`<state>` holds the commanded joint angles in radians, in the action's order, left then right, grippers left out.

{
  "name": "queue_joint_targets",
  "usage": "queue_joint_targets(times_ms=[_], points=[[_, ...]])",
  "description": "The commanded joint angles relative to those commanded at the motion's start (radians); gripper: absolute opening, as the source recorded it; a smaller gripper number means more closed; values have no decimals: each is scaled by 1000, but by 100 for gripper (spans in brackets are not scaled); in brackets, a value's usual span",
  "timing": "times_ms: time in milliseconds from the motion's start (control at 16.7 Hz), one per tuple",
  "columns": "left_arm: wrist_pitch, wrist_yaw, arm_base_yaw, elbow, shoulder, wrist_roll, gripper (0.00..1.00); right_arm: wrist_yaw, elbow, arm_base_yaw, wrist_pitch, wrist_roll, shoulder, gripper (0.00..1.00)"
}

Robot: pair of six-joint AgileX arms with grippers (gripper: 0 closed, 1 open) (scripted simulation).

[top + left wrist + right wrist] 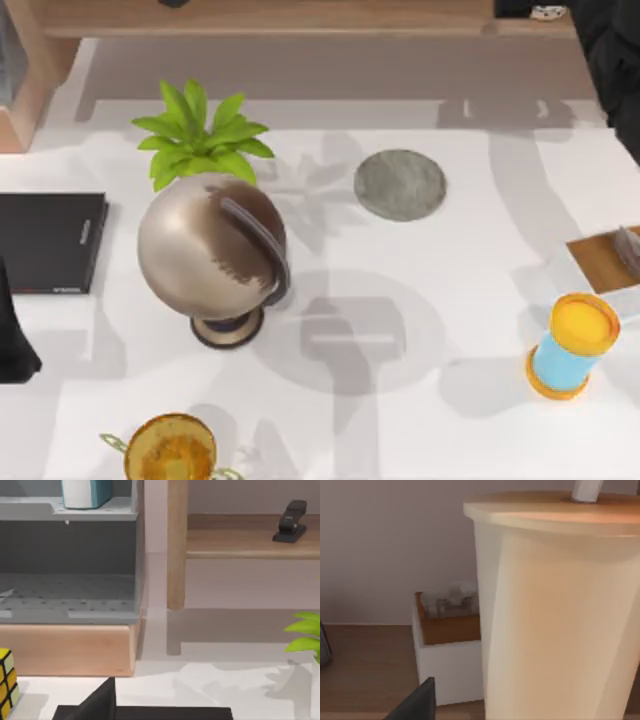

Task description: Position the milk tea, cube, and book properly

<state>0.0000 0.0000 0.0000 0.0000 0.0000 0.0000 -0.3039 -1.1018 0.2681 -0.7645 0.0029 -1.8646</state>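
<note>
the white table [430, 420] held a shiny brown globe on a dark round stand [212, 255] left of its middle. a green leafy plant [198, 135] stood just behind the globe, toward the far edge. a flat grey round mat [400, 184] lay near the far edge, right of the plant and apart from it. a thin flat black slab [50, 242] lay at the left edge. a short blue cylinder with yellow ends [574, 344] stood near the right edge. behind it, at the right edge, sat a white box with a brown top [600, 262]. a gold round cup with green handles [170, 450] stood at the near edge, left of the middle.

the left arm [12, 335] was a dark shape at the left edge, just in front of the black slab. its wrist camera saw a yellow and black cube [7, 682] on the white table beside a grey tray with a light wood base [70, 630]. the thick light-blue book with white page edges [86, 492] stood on a grey shelf above the tray. a black stapler [291, 521] sat on a wooden shelf [250, 542] farther off. i could not tell if the left gripper was spread or pressed together.

the right arm [610, 60] was a dark shape at the far right corner. its wrist camera saw the tall clear cup of peach-beige milk tea [555, 615] very close, with its orange lid and white straw. the white box with a brown top stood behind the cup on a wooden surface. i could not tell if the right gripper was pinching the cup.
</note>
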Motion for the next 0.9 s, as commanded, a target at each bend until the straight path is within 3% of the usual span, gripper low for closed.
queue_joint_targets(times_ms=[420,780,900], points=[[0,0,0,0,0,0,100,36,-275,-38,82,-1,-187,100],[0,0,0,0,0,0,100,40,-305,-43,92,-1,-210,100],[0,0,0,0,0,0,100,40,-305,-43,92,-1,-210,85]])
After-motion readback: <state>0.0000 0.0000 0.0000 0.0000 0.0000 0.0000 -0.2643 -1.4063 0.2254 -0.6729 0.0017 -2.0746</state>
